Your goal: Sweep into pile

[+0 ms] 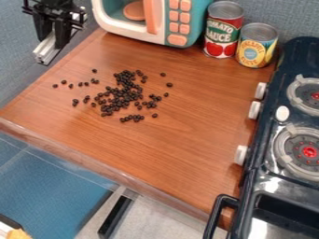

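- Many small, dark, rounded beans are lying loose on the brown wood-grained worktop, towards its upper left part.
- Most of them are forming an uneven, dense patch, some touching, others sitting slightly apart.
- Stray beans are dotting the surface around it: several to the left, a few to the right, and a short band below.
- A pale grey, bar-like piece is hanging tilted beneath the gripper, beyond the worktop's left edge.
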Robot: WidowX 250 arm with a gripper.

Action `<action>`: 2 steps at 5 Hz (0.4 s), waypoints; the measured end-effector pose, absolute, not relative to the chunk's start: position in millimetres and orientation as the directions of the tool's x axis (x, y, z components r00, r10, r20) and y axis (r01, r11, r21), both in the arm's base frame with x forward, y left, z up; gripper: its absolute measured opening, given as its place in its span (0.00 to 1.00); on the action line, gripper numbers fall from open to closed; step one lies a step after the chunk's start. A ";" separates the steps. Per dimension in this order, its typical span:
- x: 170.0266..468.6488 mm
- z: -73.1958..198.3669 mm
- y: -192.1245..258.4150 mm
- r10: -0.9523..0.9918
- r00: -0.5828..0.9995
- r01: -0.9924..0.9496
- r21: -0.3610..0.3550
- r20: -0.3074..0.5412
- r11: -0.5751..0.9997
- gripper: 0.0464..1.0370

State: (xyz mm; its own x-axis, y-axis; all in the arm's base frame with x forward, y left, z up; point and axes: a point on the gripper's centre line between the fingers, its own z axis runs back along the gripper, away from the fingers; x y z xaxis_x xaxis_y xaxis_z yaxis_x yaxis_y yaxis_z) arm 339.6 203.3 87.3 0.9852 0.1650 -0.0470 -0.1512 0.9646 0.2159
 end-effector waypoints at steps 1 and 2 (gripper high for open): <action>337.3 66.7 213.9 0.160 0.984 -0.134 0.273 -0.075 0.953 0.34; 331.9 57.8 213.9 0.146 0.985 -0.110 0.310 -0.096 0.944 0.34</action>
State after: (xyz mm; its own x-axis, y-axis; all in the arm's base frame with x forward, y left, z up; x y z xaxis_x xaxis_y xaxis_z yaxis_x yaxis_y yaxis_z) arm 331.9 213.9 57.8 0.9847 0.1457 -0.0957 -0.1096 0.9443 0.3104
